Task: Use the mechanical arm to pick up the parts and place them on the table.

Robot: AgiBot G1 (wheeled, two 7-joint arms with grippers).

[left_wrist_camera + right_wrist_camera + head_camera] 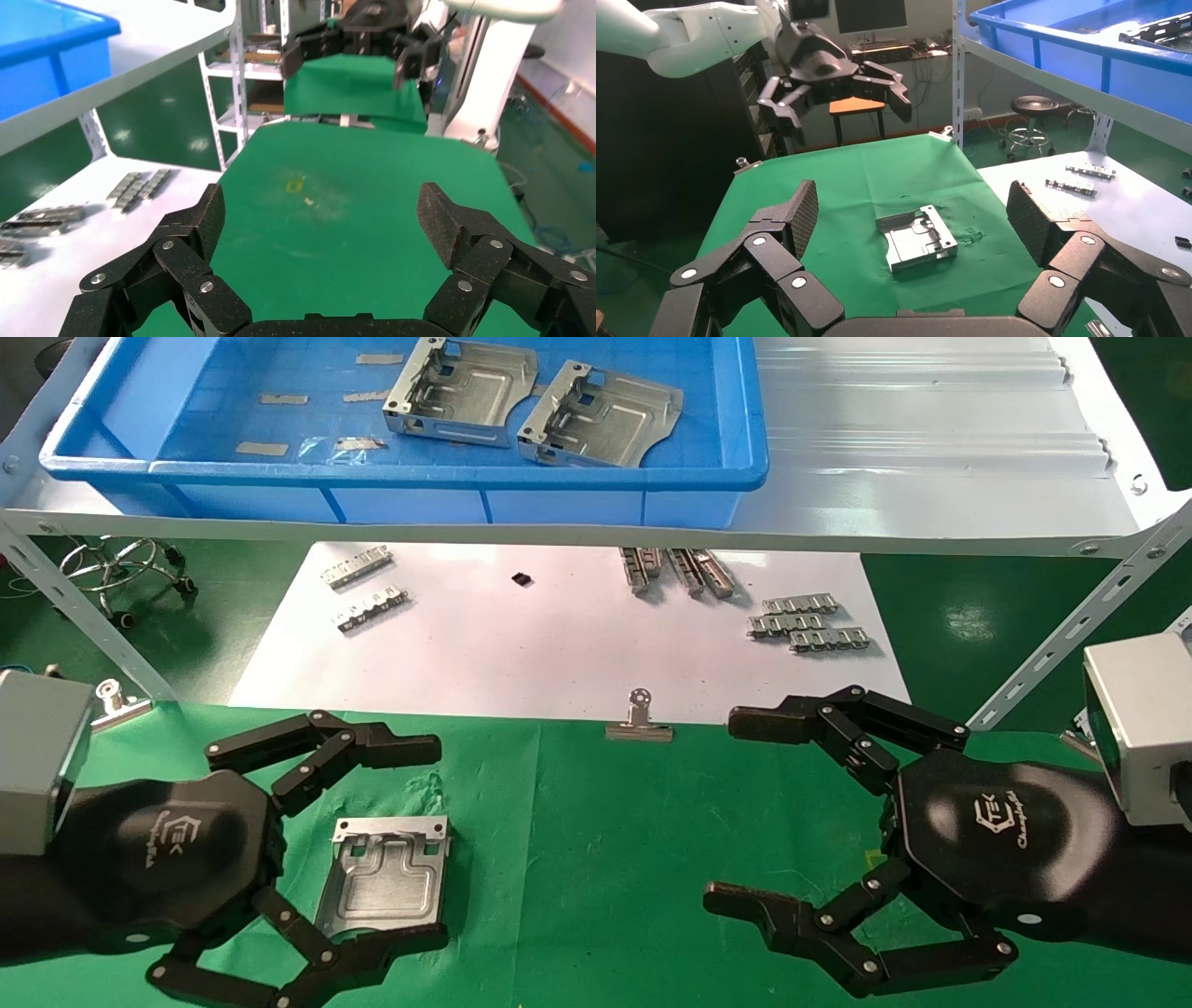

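Green cloth covers the table (577,859) in the head view: one part (386,876) lies at 7 o'clock beneath the left gripper (368,845), jaws apart, while two parts (531,402) wait in the blue bin (400,477) at 12. Right wrist view: right gripper (912,217) gapes empty.

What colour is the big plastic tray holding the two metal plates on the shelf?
Bright blue tray; clearest in the head view.
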